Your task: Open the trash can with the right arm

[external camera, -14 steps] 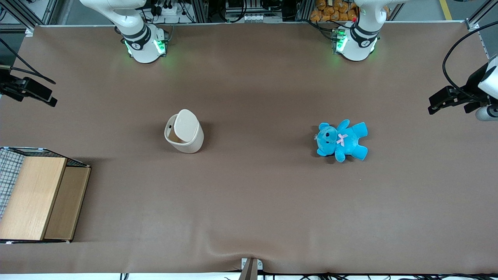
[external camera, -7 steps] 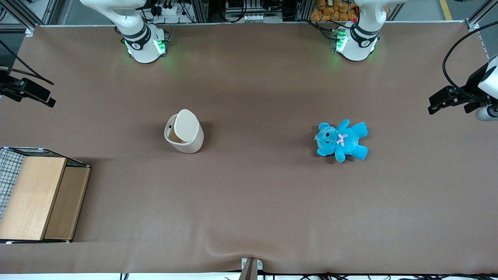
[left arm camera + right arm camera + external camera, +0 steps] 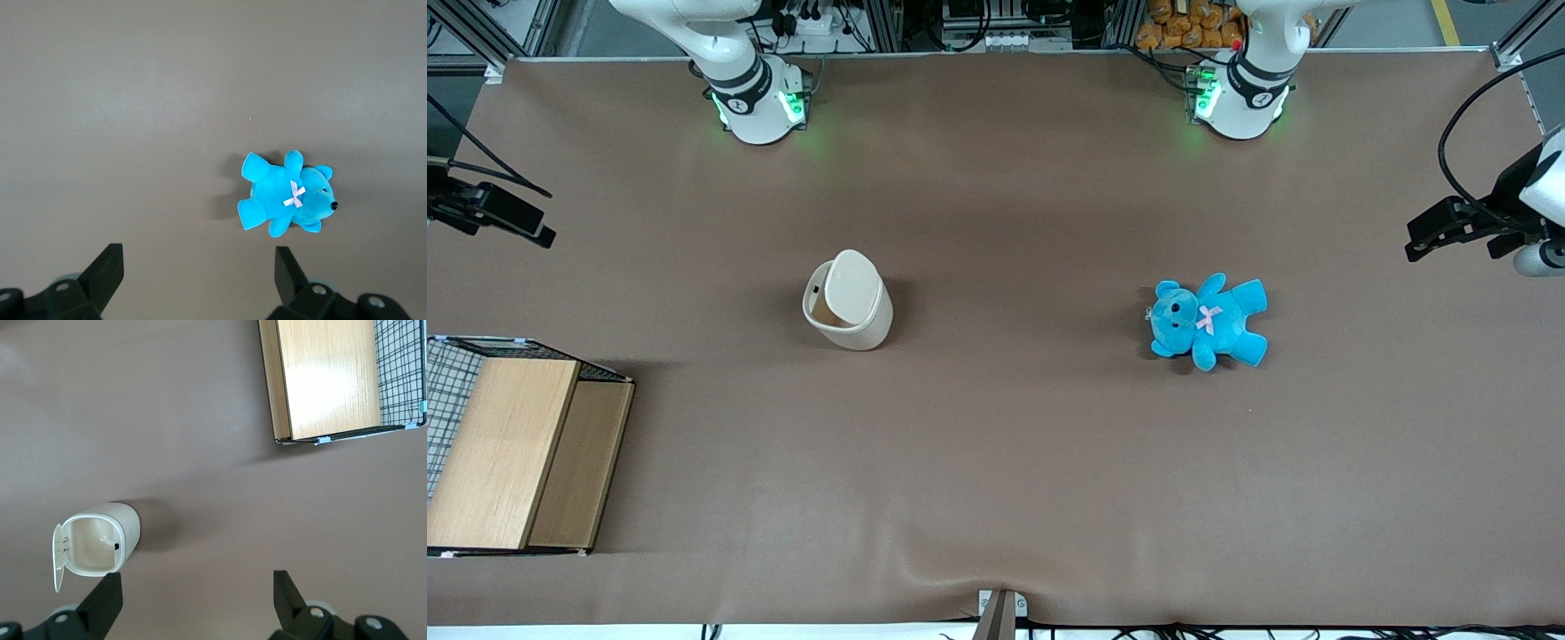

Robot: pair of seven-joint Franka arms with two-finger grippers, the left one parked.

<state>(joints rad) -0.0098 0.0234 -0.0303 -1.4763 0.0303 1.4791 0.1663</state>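
Trash can [image 3: 847, 300] stands on the brown tabletop [image 3: 996, 462], roughly midway between the front camera and the arm bases, well apart from everything else. Its flip lid [image 3: 851, 283] is swung up and open; the right wrist view looks straight down into it [image 3: 100, 543], showing a tan inside with nothing in it that can be made out and the lid [image 3: 59, 557] standing on edge along one side of the rim. The can is upright, its long axis vertical and its mouth facing up; in the front view the opening shows on the side toward the working arm's end of the tabletop.

A light wooden box [image 3: 511, 449] with wire mesh sits at the working arm's end, nearer the front camera than the can; its contents cannot be seen. A blue teddy [image 3: 1208, 320] lies flat toward the parked arm's end, about level with the can.

The right arm's end effector [image 3: 494, 213] hangs above the tabletop's edge at the working arm's end, well apart from the can. In the wrist view its two fingers [image 3: 103, 600] stand wide apart with nothing between them.

Compared with a second ago, can, lid, box and teddy lie unchanged; the end effector has shifted only slightly.
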